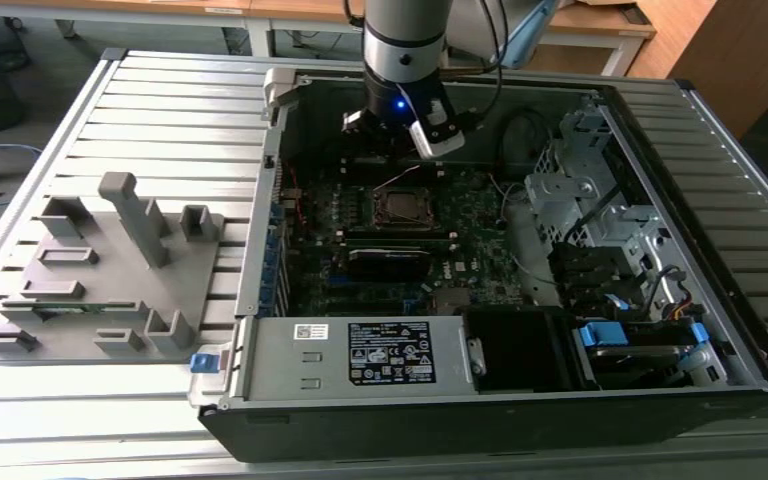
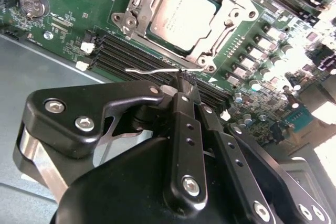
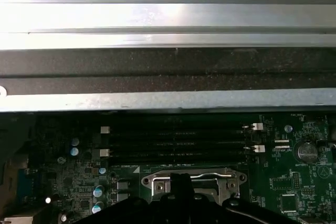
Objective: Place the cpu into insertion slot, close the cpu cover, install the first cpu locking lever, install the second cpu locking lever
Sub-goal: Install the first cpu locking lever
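Grey-brown metal of the cpu (image 2: 181, 17) sits in the insertion slot (image 2: 125, 22), and the cpu cover (image 2: 223, 24) looks closed over it. Both levers remain, we judge: one thin locking lever (image 2: 152, 70) stands unlatched. Our tool (image 2: 184, 80), fingers together, tips at it. Memory slots (image 2: 126, 53) crowd this edge; the case wall (image 3: 168, 100) is near.
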`<state>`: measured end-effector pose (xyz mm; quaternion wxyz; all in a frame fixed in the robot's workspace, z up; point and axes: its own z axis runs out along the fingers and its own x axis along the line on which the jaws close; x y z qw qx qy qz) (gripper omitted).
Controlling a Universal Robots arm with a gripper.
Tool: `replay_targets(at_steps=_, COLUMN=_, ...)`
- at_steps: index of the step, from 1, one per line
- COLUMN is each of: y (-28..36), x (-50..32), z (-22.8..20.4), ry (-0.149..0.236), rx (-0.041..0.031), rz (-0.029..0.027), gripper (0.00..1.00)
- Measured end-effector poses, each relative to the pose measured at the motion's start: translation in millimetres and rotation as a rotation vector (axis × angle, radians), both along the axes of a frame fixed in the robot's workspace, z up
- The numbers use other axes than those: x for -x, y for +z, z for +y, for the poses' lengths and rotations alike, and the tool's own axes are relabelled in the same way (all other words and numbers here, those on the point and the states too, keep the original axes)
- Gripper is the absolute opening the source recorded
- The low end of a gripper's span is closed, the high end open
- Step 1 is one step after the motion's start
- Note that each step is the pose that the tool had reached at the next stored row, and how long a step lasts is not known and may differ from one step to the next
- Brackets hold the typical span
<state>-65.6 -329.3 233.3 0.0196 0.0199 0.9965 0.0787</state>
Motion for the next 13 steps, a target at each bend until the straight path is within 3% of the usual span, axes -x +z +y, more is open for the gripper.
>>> replay_targets(at_steps=3, y=-1.3, x=0.2, z=-0.1, ry=0.0, rx=-0.0042, rz=-0.0153, gripper=0.1)
replay_targets(at_steps=5, y=-2.1, x=0.2, z=0.0, ry=0.0, rx=-0.0132, rz=-0.0209, gripper=0.1)
replay_targets(at_steps=8, y=-2.8, x=0.3, z=0.0, ry=0.0, rx=-0.0307, rz=-0.0237, gripper=0.1)
replay_targets(at_steps=13, y=-3.5, x=0.2, z=0.0, ry=-0.004, rx=-0.0332, rz=-0.025, gripper=0.1)
